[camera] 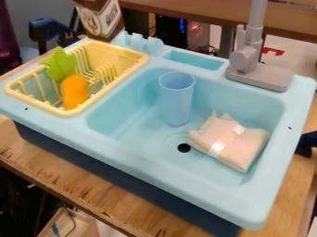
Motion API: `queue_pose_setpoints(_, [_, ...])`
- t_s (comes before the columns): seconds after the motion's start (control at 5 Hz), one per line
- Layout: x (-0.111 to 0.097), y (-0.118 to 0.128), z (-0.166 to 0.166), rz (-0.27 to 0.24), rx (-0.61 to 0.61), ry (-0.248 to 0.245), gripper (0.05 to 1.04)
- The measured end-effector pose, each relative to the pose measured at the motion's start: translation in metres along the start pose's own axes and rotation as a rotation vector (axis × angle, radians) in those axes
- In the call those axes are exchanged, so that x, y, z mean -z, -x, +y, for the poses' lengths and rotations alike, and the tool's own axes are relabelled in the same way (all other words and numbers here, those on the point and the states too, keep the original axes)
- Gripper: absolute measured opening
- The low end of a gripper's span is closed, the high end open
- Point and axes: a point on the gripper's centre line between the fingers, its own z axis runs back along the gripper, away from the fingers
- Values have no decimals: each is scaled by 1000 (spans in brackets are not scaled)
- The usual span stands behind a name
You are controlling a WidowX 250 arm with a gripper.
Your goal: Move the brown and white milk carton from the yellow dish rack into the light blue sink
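Note:
A light blue cup (177,99) stands upright in the basin of the light blue toy sink (133,143), towards its back. To the right of the drain hole lies a folded pale pink cloth-like bundle (229,141) with shiny strips on it. The yellow dish rack (117,91) sits on the sink's left side. In it are an orange rounded object (74,91) and a green leaf-shaped object (59,64), close together at its left part.
A grey faucet (248,60) rises at the sink's back right. Behind the rack stands a brown carton (99,21) with a label. A dark blue clamp-like object (46,28) is at the upper left, and a dark object (306,143) at the right edge. The wooden table (80,180) runs along the front.

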Motion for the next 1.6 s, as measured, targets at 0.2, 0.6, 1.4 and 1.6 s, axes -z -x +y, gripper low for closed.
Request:
queue_pose_setpoints(0.2, [-12,10,-17,-21,5,9,816])
queue_pose_setpoints(0.6, [-11,38,-109,76,80,29,816])
queue_pose_setpoints(1.4, [44,83,-187,233,170,-9,816])
queue_pose_setpoints(1.6, [62,89,-187,270,177,-17,816])
